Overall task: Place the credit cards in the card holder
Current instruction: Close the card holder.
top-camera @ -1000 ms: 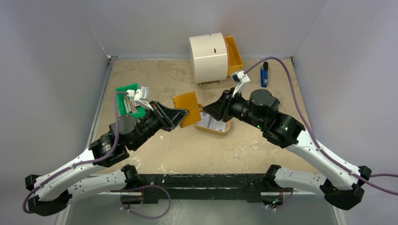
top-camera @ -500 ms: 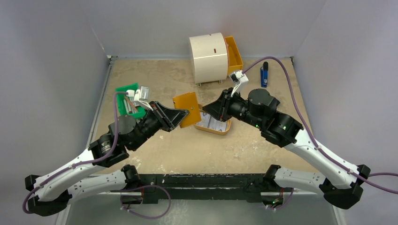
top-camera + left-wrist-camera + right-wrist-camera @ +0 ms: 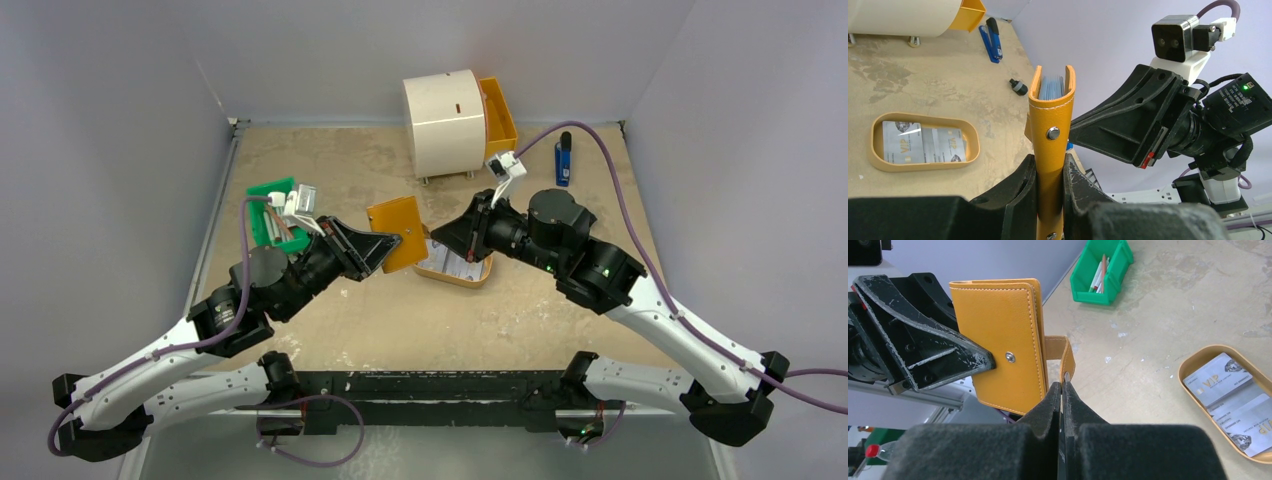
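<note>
The orange-tan card holder is held upright above the table by my left gripper, which is shut on its lower part. Grey-blue plastic sleeve edges show inside its open top. My right gripper is shut, with the holder's flap strap pinched at its fingertips. The holder's body shows a round snap. Two or three pale credit cards lie in the oval tan tray; they also show in the left wrist view and the right wrist view.
The oval tan tray sits just under and right of the holder. A white cabinet with an orange drawer stands at the back. A green bin of sticks is at left. A blue tool lies back right.
My right gripper has edged slightly left toward the card holder. The left arm and the holder have stayed put.
</note>
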`<state>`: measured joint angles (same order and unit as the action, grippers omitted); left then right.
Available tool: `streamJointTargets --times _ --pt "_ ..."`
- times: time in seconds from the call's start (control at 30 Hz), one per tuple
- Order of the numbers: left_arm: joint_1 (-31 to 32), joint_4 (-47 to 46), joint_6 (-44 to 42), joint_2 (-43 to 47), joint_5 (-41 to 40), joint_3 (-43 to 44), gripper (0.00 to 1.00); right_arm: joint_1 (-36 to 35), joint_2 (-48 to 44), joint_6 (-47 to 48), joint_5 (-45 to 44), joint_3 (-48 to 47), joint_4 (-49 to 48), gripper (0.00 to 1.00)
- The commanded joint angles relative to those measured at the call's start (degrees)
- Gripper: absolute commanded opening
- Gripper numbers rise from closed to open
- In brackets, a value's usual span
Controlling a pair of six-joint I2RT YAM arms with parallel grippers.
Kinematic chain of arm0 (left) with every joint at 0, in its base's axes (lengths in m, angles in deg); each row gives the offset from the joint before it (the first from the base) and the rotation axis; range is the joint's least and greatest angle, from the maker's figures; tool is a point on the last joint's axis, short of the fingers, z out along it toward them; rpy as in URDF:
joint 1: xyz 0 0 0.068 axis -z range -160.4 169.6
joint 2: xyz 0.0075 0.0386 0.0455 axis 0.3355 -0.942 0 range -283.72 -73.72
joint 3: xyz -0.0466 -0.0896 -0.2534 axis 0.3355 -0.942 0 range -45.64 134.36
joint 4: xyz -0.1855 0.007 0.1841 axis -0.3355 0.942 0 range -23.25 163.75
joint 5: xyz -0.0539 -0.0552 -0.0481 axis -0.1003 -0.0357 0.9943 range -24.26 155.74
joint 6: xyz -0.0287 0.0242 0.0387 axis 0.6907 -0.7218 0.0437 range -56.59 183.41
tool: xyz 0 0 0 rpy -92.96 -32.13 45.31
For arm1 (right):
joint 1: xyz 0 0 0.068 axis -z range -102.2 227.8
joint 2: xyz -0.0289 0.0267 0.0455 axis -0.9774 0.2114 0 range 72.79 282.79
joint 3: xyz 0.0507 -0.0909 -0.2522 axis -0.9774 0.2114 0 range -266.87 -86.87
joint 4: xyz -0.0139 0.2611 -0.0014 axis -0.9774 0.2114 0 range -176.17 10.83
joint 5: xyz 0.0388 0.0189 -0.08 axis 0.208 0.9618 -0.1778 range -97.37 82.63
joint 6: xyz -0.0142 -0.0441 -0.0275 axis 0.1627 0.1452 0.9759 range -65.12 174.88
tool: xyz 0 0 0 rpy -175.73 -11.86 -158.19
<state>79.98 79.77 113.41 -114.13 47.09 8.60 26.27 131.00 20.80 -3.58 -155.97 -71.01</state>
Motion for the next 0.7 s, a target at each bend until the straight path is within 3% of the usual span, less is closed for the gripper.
streamJointTargets --times 0.0,0.2,0.47,0.67 --pt "-0.2 -3.2 0.2 0.8 0.8 2.6 0.0 -0.2 -0.6 -0.2 1.3 -0.9 -2.5 0.02" --pt "-0.2 -3.1 0.3 0.9 0.9 2.6 0.0 -0.2 -0.6 -0.5 0.8 -0.7 -2.2 0.24" --pt "-0.2 -3.2 0.3 0.9 1.1 2.7 0.0 -0.2 -0.4 -0.4 0.4 -1.2 -1.9 0.22" --pt "-0.1 -3.2 0.3 1.0 1.2 2.7 0.0 -0.2 -0.1 -0.5 -0.7 -1.2 -1.1 0.3"
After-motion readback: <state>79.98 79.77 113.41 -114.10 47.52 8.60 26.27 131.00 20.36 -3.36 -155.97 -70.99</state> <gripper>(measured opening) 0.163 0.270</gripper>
